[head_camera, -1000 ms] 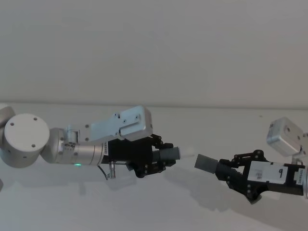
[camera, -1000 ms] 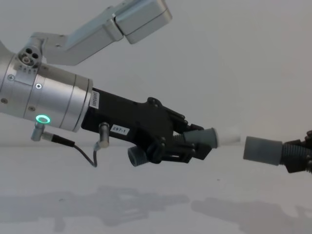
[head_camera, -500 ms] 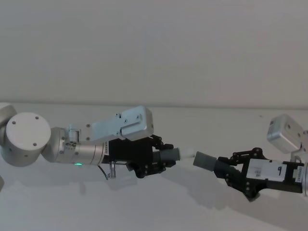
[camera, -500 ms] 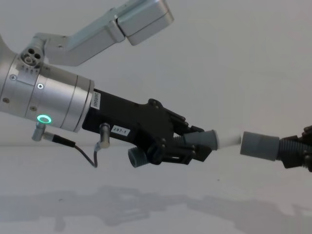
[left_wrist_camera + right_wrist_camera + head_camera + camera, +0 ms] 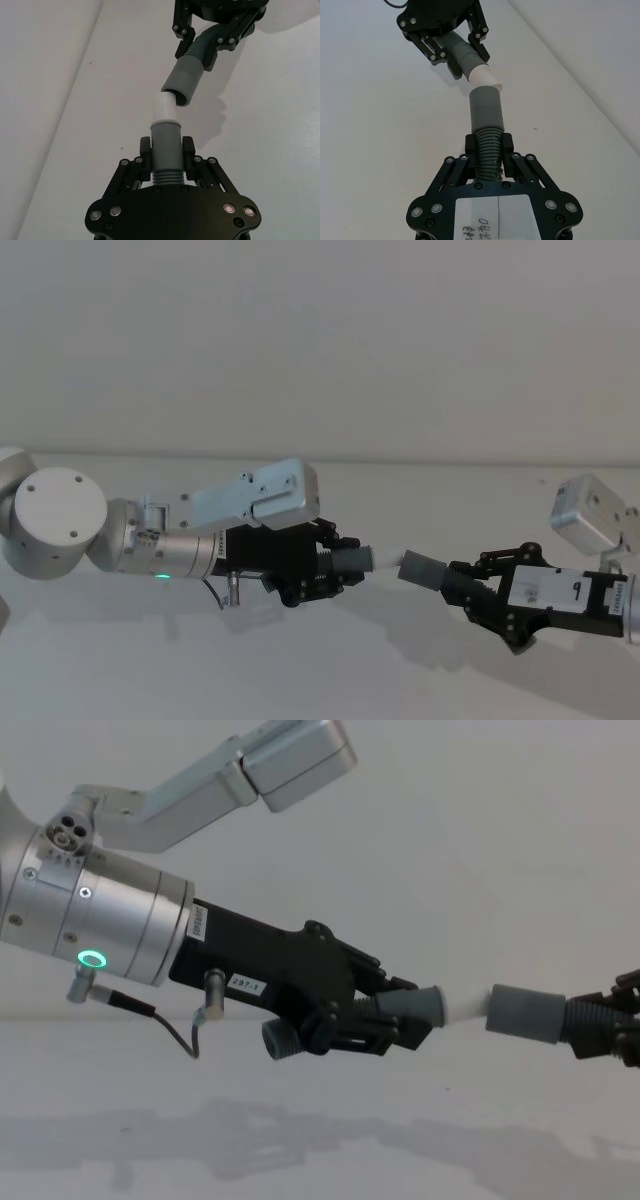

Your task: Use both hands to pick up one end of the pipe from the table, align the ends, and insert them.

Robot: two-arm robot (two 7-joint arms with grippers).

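Both pipe pieces are held in the air above the white table (image 5: 300, 670). My left gripper (image 5: 340, 566) is shut on the piece with the whitish tip (image 5: 387, 560), which points right. My right gripper (image 5: 468, 587) is shut on the ribbed piece behind its wider grey socket (image 5: 421, 571), which points left. The whitish tip (image 5: 468, 1005) meets the socket (image 5: 524, 1012) at its mouth. In the left wrist view the tip (image 5: 164, 107) sits at the rim of the socket (image 5: 183, 82), which is tilted slightly against it. In the right wrist view the socket (image 5: 486, 107) touches the tip (image 5: 483, 75).
A pale grey wall (image 5: 320, 340) rises behind the table's far edge. The left arm's silver wrist with its green ring light (image 5: 92, 959) fills the left of the chest view. Shadows of both arms lie on the table beneath them.
My right gripper has moved left with its piece, closing the gap. The grey socket now touches the whitish tip. The left gripper has hardly moved.
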